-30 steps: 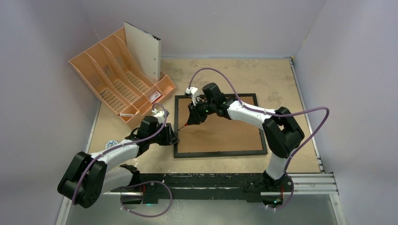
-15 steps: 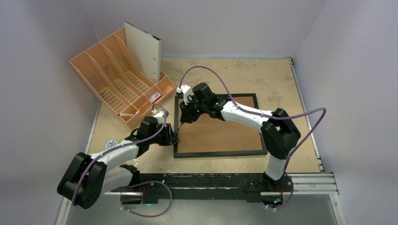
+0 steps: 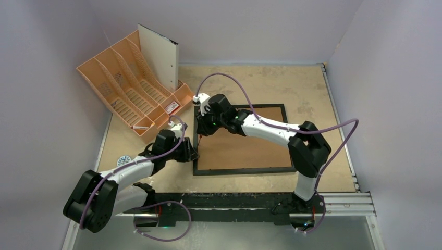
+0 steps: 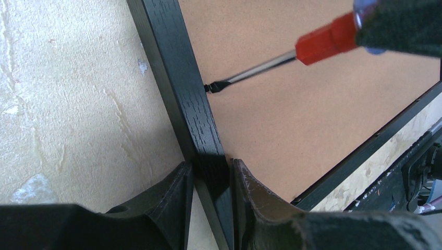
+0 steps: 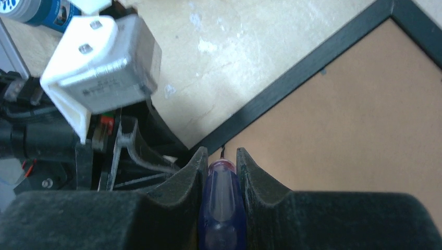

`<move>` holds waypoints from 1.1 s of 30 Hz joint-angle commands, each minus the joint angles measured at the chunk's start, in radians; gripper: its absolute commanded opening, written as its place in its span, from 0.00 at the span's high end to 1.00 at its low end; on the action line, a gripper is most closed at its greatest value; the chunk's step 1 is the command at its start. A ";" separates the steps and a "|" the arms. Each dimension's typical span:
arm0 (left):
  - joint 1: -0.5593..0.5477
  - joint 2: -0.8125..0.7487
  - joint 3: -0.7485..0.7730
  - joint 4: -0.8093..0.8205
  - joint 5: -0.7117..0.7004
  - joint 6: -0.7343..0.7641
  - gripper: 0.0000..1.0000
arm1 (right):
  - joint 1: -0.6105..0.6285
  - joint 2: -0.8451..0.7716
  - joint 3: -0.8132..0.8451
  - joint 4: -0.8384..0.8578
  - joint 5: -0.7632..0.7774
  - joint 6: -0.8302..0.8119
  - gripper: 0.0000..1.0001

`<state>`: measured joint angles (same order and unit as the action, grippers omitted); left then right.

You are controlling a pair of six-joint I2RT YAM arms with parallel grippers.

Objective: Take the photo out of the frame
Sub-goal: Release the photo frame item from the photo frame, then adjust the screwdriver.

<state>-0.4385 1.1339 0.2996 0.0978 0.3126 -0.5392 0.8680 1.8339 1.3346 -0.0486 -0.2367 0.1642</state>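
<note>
Two grips set: left pincer (image 4: 211, 167) clamped on the frame (image 4: 180, 78) rail, right pincer (image 5: 221, 154) closed on screwdriver (image 4: 323, 40); keep tip low at rail edge, lever small tab up gently

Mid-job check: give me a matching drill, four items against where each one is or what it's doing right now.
1 left gripper
2 right gripper
3 screwdriver tip
4 orange organiser

A far left, a white board standing in it
B shut on a rail of the frame
C at the frame's inner edge
D shut on the screwdriver

Pairs: 1-B, 2-D, 3-C, 4-A
</note>
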 commanded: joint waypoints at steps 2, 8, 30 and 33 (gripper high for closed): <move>-0.014 0.013 -0.034 -0.076 0.012 0.033 1.00 | -0.061 -0.108 -0.144 0.026 -0.019 0.074 1.00; -0.014 0.018 -0.028 -0.069 0.025 0.038 1.00 | -0.166 -0.243 -0.331 0.184 -0.062 0.142 1.00; -0.211 -0.014 -0.028 -0.053 0.050 0.048 1.00 | -0.356 -0.399 -0.565 0.480 -0.298 0.206 1.00; -0.211 -0.041 -0.030 -0.076 0.053 0.044 1.00 | -0.360 -0.388 -0.573 0.505 -0.307 0.213 1.00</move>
<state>-0.6323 1.1286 0.2951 0.1108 0.3107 -0.5377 0.5156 1.4563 0.7738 0.3531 -0.4759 0.3611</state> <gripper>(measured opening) 0.307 0.246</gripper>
